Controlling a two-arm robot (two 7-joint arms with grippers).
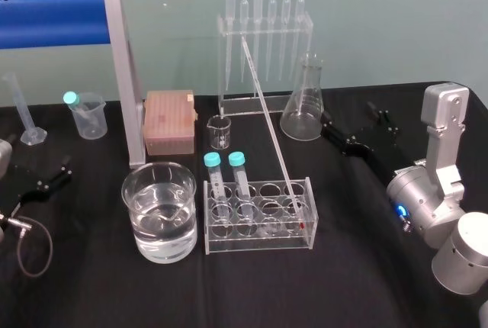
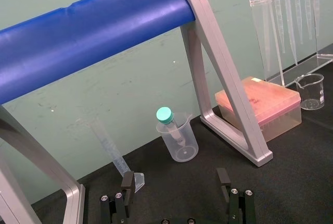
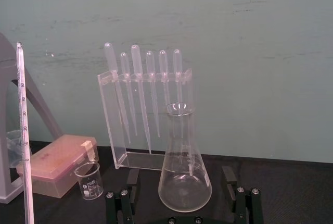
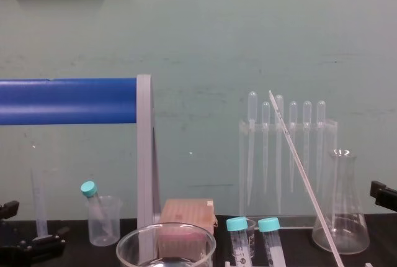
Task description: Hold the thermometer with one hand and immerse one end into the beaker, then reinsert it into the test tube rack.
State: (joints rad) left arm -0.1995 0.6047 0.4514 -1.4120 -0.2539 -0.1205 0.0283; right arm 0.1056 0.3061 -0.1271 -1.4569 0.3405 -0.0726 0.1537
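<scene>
Black tabletop, pale green wall behind. Thermometer stands tilted in clear test tube rack at centre of head view, red tip down at rack's right end, top leaning toward upper middle. Beaker, water inside, just left of rack. Left gripper at left edge, fingers spread, empty. Right gripper at middle right, fingers spread, empty, near conical flask.

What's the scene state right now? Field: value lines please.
thermometer: leaning in the test tube rack, red tip down, not gripped
beaker: left of the rack, holds clear liquid
left end effector: open, empty, parked at far left
right end effector: open, empty, facing the conical flask
progress: thermometer not yet picked up
</scene>
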